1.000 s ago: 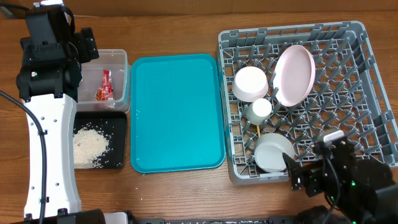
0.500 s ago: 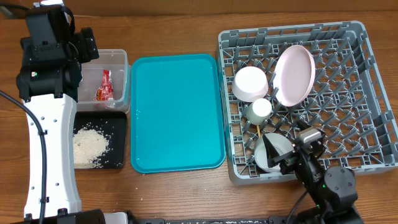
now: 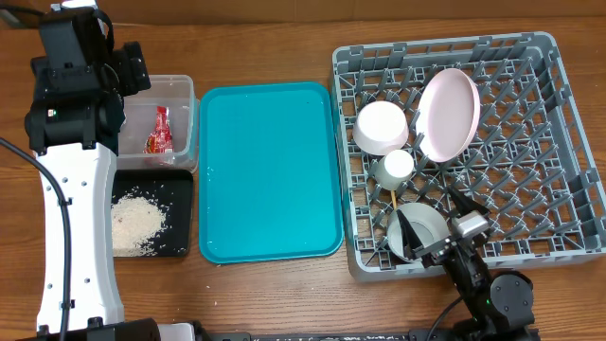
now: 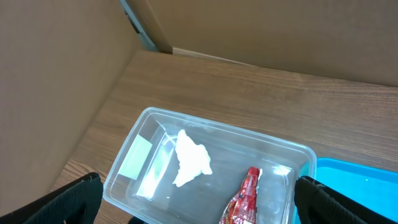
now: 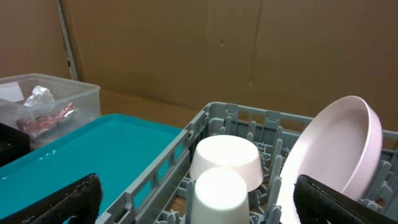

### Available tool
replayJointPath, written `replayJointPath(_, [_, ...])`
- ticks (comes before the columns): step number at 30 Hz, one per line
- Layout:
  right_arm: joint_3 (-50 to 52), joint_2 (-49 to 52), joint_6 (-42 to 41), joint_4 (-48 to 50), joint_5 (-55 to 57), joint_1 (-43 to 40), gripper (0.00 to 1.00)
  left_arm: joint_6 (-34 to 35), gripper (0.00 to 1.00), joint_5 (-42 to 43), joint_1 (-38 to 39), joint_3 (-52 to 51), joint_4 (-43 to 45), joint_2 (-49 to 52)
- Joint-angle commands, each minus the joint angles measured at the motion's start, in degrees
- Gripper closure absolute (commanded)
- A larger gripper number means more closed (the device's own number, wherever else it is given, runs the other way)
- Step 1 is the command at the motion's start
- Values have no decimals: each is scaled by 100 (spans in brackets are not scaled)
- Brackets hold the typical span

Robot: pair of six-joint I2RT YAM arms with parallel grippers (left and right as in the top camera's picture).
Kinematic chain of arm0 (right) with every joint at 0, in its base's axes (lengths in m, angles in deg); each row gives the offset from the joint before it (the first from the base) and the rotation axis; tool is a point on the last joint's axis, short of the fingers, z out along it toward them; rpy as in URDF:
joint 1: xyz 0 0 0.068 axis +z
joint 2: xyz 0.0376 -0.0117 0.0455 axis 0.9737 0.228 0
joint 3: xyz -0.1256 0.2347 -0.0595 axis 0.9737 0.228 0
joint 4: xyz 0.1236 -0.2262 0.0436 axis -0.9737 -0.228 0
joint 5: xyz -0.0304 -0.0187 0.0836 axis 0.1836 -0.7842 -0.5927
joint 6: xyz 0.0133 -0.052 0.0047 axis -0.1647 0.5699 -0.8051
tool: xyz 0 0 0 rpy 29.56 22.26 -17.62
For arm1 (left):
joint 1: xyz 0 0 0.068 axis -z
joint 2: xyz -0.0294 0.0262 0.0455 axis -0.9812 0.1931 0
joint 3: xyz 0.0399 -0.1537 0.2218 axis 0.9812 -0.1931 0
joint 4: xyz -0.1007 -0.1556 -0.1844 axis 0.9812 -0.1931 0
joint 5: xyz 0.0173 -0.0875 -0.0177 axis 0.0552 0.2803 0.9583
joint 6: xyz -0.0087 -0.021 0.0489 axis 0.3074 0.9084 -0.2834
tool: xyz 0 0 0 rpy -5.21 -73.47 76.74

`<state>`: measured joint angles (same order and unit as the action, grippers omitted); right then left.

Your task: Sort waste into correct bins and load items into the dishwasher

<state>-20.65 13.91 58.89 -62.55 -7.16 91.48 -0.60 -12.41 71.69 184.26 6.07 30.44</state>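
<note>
R gripper open; at rack.

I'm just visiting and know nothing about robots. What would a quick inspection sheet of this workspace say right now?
Surface: wooden table.
Job's things: tissue wad and red wrapper in clear tub; rice in black tray; pink plate, white bowl, cup in grey rack.
Clutter: teal tray between bins and rack.
Grippers: left gripper open above tub; right gripper open at rack's near edge.
Cables: black cable along left arm.
Surroundings: cardboard walls.
</note>
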Motion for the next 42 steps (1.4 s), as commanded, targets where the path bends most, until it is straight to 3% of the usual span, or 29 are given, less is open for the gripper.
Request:
replayJointPath(1, [195, -76, -26, 33, -105, -122, 0, 63, 0, 22, 7, 76, 24, 4])
replayJointPath(10, [337, -76, -24, 118, -24, -245, 0, 63, 0, 22, 7, 76, 24, 4])
replayJointPath(26, [337, -76, -24, 120, -20, -1388, 0, 63, 0, 22, 7, 76, 24, 4])
replayJointPath(42, [337, -76, -26, 120, -20, -1414, 0, 63, 0, 22, 7, 76, 24, 4])
